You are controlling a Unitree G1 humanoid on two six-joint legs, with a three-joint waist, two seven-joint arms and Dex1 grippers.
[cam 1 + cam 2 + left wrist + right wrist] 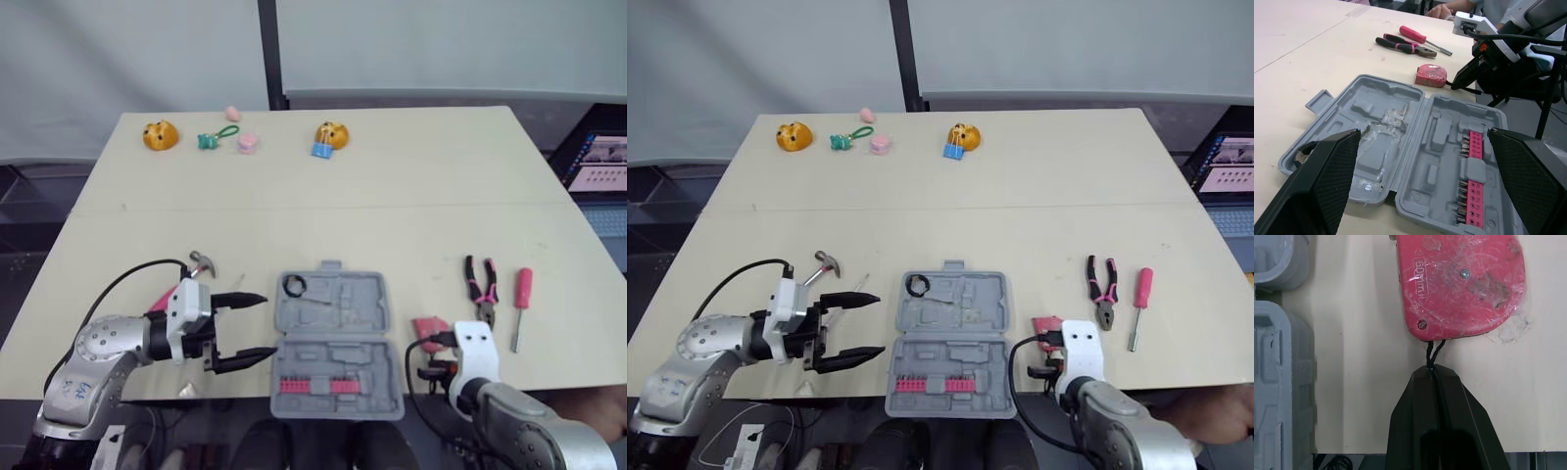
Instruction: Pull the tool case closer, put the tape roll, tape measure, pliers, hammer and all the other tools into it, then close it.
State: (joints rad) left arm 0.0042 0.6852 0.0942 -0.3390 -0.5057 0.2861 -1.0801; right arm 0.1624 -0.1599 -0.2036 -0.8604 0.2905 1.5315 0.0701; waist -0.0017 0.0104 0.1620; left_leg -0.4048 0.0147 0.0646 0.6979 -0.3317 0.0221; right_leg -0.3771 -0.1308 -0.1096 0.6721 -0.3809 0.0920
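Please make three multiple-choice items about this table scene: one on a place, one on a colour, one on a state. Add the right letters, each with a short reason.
1. Where does the tape measure lie?
A. inside the tool case
B. on the table, just right of the tool case
C. at the far edge of the table

2. What colour is the handle of the screwdriver?
A. blue
B. yellow
C. pink

3. How is the tool case?
A. open, both halves flat
B. shut
C. standing on its edge

Answers:
1 B, it rests on the table beside the case's right wall.
2 C, the handle is plainly pink.
3 A, the moulded insides of both halves face up.
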